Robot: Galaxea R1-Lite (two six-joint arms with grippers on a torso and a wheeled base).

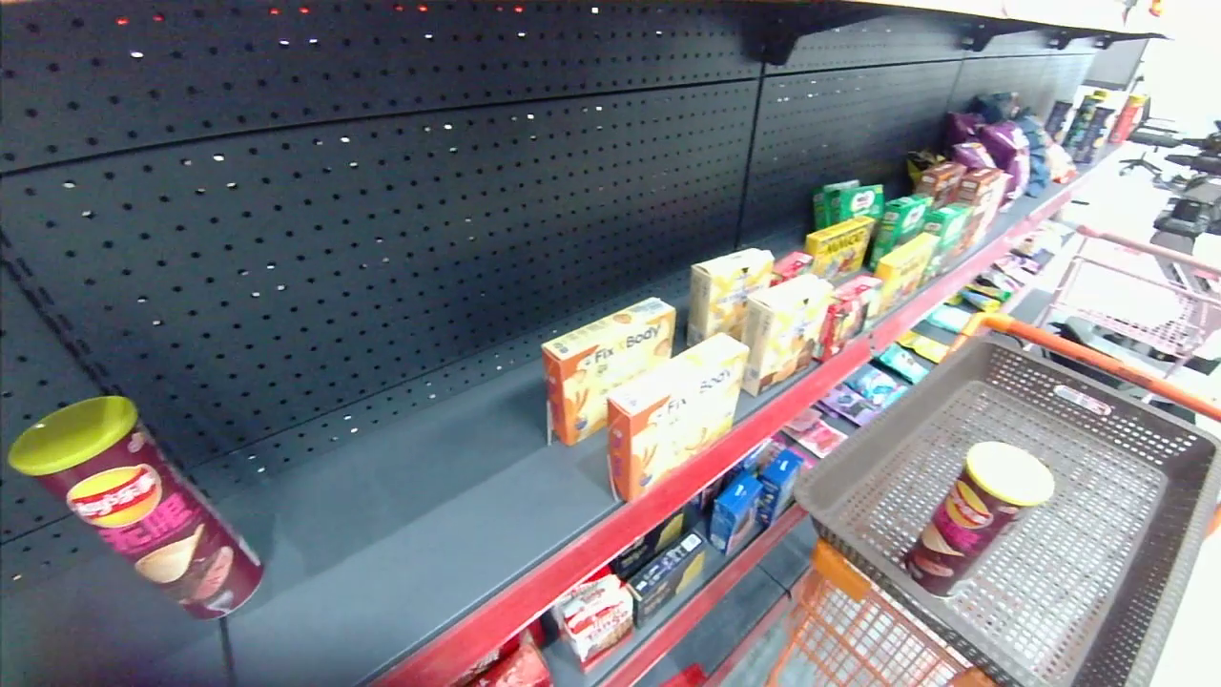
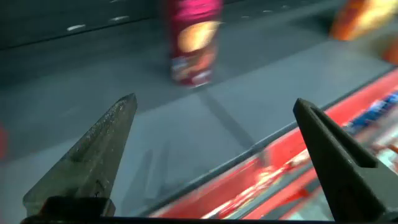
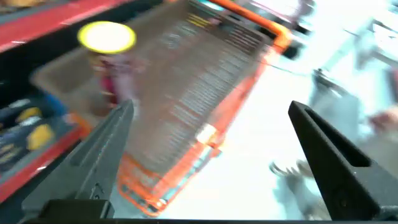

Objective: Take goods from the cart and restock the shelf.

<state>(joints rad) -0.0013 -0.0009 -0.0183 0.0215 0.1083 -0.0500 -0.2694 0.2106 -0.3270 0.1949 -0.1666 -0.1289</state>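
Sitting between placements: left gripper (image 2: 214, 102) spread wide, empty, near the maroon cardboard crisp tube with lime lid (image 1: 134, 506) upright on the grey metal shelf (image 1: 429, 496). Right gripper (image 3: 211, 107) gaping short of the grey perforated plastic basket (image 1: 1087, 582) holding a matching tube (image 1: 978, 515). Next, probably: lower, straddle, pinch below the lid.

— What sort of place is this?
— A shop, in a grocery aisle. A long grey shelf (image 1: 429, 515) with a red front edge runs along a black pegboard wall (image 1: 382, 239). It carries rows of boxes (image 1: 610, 367), with packets (image 1: 878, 382) on the level below.
— Anything else?
— An orange cart (image 1: 858, 639) holding a grey basket (image 1: 1183, 477) stands beside it, and a pink cart (image 1: 1126, 286) farther off.
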